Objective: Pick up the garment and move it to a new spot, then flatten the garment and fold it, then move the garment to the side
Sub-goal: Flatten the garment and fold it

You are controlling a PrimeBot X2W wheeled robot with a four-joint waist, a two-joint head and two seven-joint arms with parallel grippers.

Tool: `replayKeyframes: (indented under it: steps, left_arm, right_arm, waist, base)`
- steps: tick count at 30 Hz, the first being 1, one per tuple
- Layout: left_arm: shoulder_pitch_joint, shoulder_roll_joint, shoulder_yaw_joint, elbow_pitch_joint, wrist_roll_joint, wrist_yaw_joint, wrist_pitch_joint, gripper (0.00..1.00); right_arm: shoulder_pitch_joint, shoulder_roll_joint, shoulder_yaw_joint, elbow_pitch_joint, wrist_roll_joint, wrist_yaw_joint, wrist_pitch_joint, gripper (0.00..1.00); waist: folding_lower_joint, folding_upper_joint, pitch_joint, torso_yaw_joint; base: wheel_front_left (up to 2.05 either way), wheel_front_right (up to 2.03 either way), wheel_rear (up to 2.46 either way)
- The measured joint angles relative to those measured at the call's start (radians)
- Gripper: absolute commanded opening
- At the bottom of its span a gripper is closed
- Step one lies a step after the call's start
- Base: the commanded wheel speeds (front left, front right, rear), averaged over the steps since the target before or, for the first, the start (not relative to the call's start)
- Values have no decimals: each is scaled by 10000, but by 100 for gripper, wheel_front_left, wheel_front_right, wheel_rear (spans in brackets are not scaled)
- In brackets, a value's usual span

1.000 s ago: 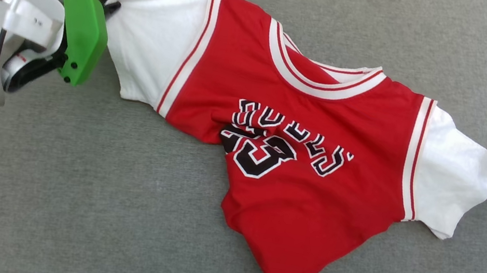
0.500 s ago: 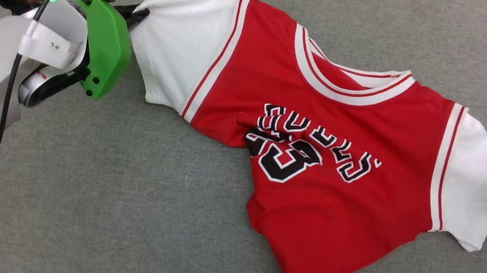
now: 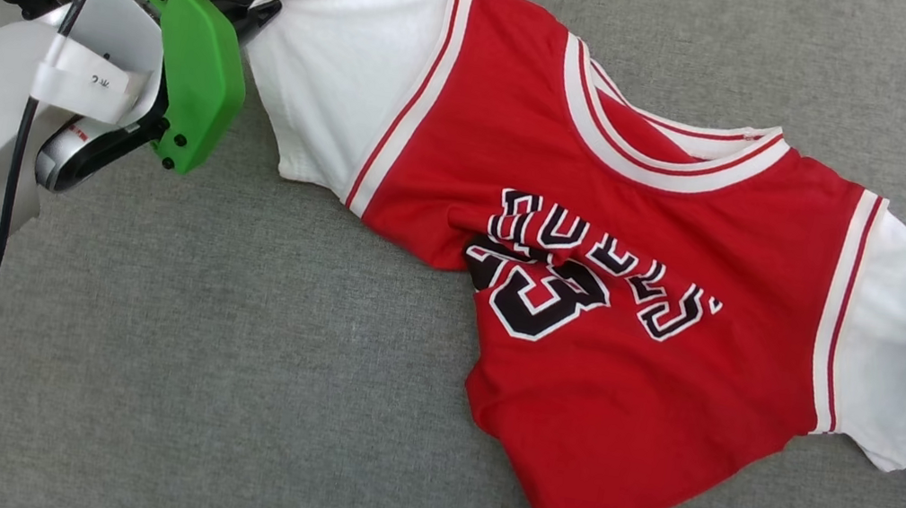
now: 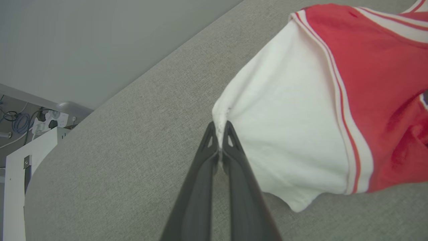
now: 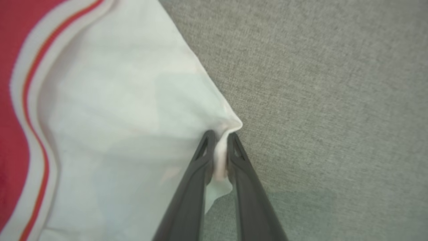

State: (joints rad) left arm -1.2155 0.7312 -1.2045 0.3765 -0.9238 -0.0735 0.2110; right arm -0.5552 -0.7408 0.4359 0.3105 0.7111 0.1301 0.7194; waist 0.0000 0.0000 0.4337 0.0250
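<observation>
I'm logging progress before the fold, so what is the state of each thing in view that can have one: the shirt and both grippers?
Red jersey-style shirt with white short sleeves: unfolded, front up, wrinkled, spread on the grey fabric surface.
Left gripper: shut on the edge of one white sleeve.
Right gripper: closing on the edge of the other white sleeve.
</observation>
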Motion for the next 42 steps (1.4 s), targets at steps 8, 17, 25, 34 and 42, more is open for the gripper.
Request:
replayKeyframes:
  steps: [8, 17, 25, 34, 42]
  left_arm:
    - [290, 50, 82, -75, 54, 178, -1005, 0]
    - [378, 859, 642, -1603, 502, 995, -2311, 0]
    - [-161, 1154, 1319, -2704, 767, 1620, -2731, 0]
    - [-1813, 648, 1875, -2130, 932, 1641, -2777, 0]
    - [-4298, -491, 2422, -94, 1496, 1277, -2984, 0]
  right_arm:
    - [-22, -184, 105, -384, 8, 0, -2148, 0]
    - [-84, -414, -1177, -1749, -75, 4, -3743, 0]
    - [-862, 132, -2406, -2882, -640, 4, -4086, 0]
    - [-3266, 886, -2644, -2880, -1363, 4, -3760, 0]
    - [-7285, 1553, -1906, -853, -2581, 4, -3956, 0]
  waist:
    - [0, 0, -794, -66]
    - [0, 0, -1996, -106]
    - [0, 0, -2660, -68]
    - [0, 0, -2224, 1]
    - [0, 0, -965, 35]
  base:
    - [0, 0, 0]
    - [0, 0, 0]
    - [0, 0, 0]
    - [0, 0, 0]
    - [0, 0, 0]
